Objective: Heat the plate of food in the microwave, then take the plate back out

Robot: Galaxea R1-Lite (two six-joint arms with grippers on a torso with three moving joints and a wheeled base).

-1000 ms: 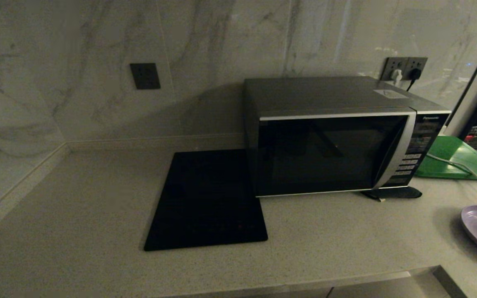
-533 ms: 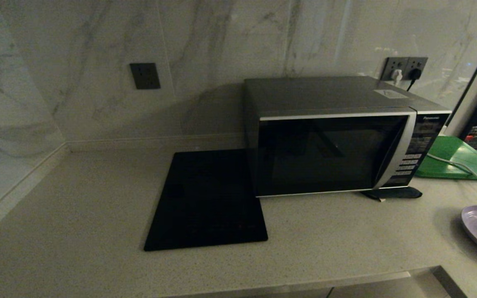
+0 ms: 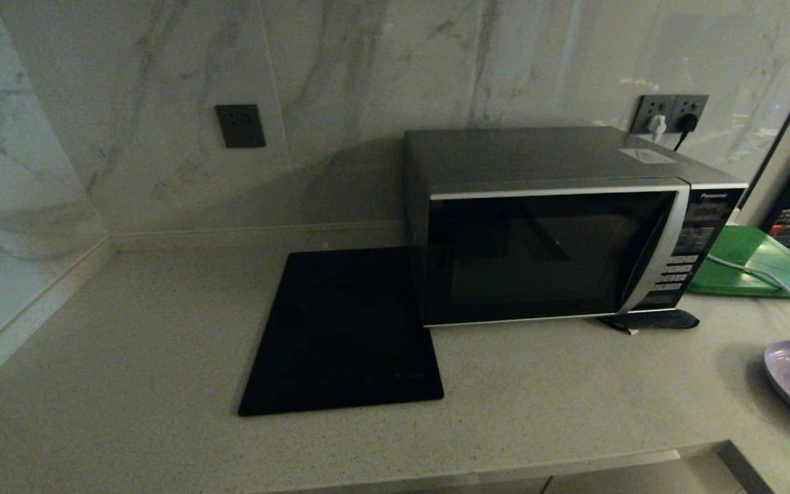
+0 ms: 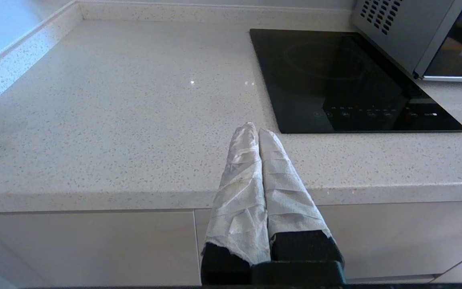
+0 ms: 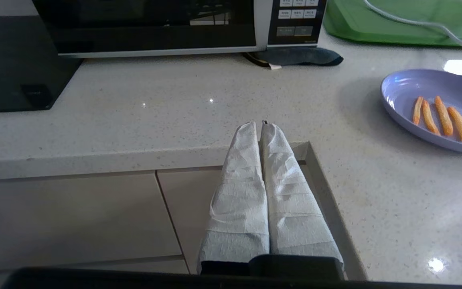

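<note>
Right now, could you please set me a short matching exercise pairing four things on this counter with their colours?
Things:
1. plate of food
2. cooktop
3. tray
4. microwave

Colours:
A. green
B. silver-grey
C. pale lilac
D. black

Pairs: 1-C, 2-D, 3-A, 4-B

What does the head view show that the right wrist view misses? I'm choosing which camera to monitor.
Head view only: the silver-grey microwave's top and the wall sockets. Right wrist view only: the shut right pincer, wrapped in white, over the counter edge. Both: the round lilac plate of golden fries, the flat green tray, the black glass cooktop.
</note>
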